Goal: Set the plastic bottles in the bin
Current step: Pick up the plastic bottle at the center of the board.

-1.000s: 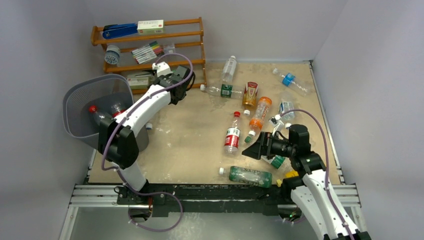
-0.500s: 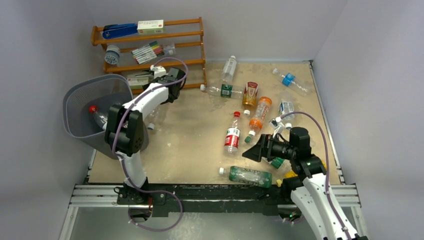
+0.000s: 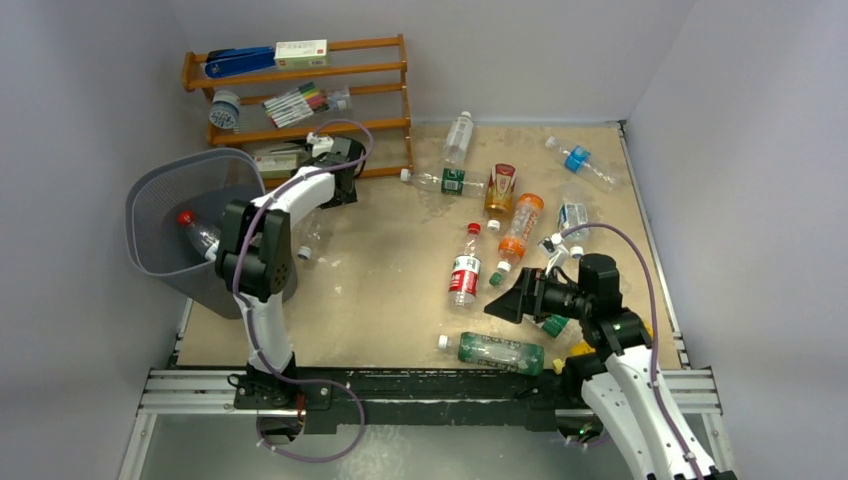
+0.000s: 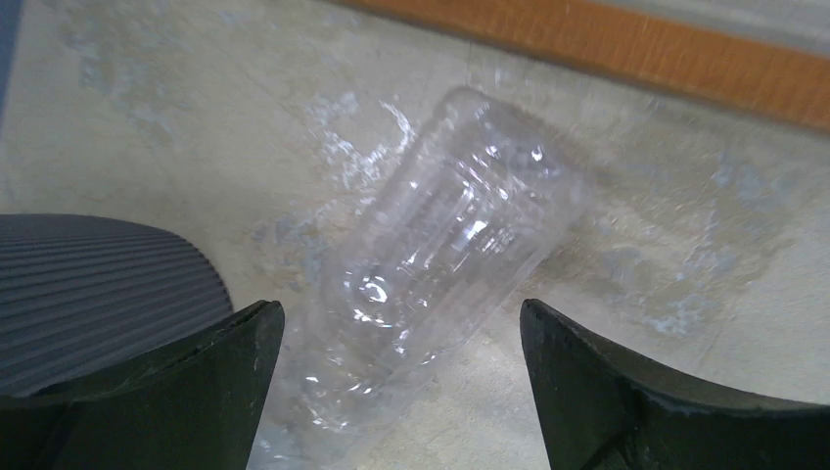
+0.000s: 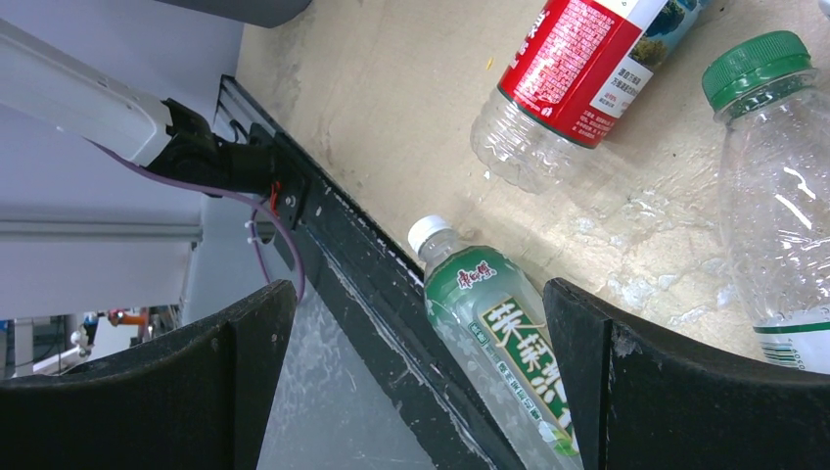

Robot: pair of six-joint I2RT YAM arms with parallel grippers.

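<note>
Your L fingers spread wide above clear bottle lying on surface near bin; R fingers wide too, over green-label bottle.

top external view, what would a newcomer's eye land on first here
The scatter of plastic bottles lying across the right half of the table comes first. Next, the grey bin at the left edge with a red-capped bottle already inside, and the left end effector open over a clear bottle next to it.
</note>
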